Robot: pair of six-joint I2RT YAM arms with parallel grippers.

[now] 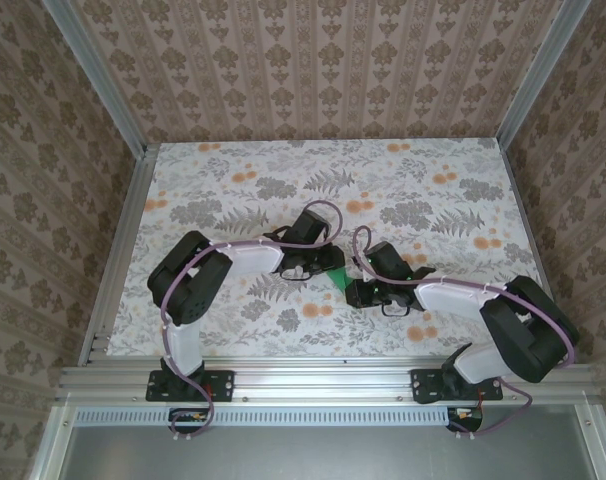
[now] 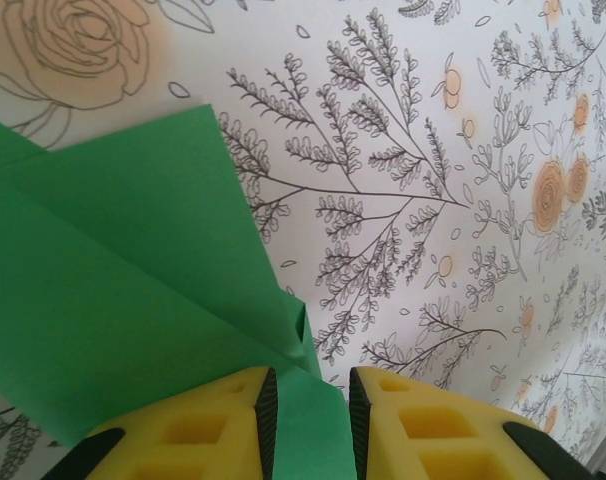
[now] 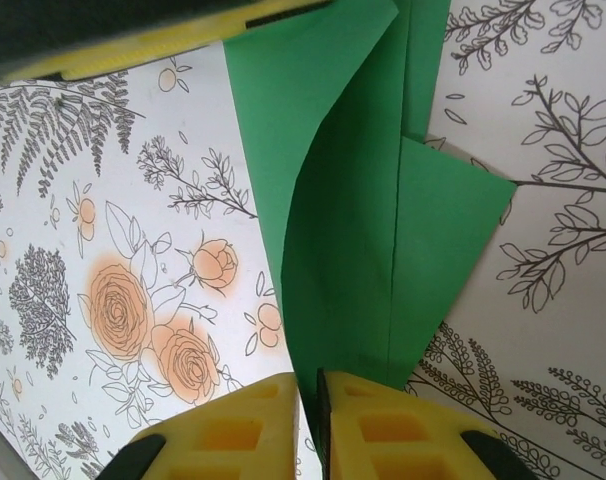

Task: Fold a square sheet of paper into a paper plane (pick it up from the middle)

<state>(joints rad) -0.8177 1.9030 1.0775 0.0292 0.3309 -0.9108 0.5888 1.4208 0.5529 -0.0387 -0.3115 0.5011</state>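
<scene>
The floral table (image 1: 233, 190) is boxed in by wallpapered walls (image 1: 313, 70), with an aluminium rail (image 1: 323, 378) along its near edge. Purple cables (image 1: 328, 210) loop over both wrists. The left arm (image 1: 198, 275) and the right arm (image 1: 463, 295) reach inward until their tips almost meet. The sheet of paper (image 1: 335, 278) sits between those tips at the table's centre, and both sets of jaws are right at it.

In the left wrist view the sheet of paper (image 2: 113, 290) is a creased green shape with folded flaps. A strip of it runs across the gap between the 2 yellow fingers (image 2: 183, 440). The left jaws stand a little apart, and it cannot be told whether they press the paper.

In the right wrist view the sheet (image 3: 353, 230) narrows down into the right jaws. Their yellow fingers (image 3: 233, 430) are pressed almost together, closing on its lower end at the left edge. Its long axis runs straight away from the right jaws to the left arm's yellow finger (image 3: 153, 45) at the far end. 1 triangular flap (image 3: 453, 220) points off to the right.
</scene>
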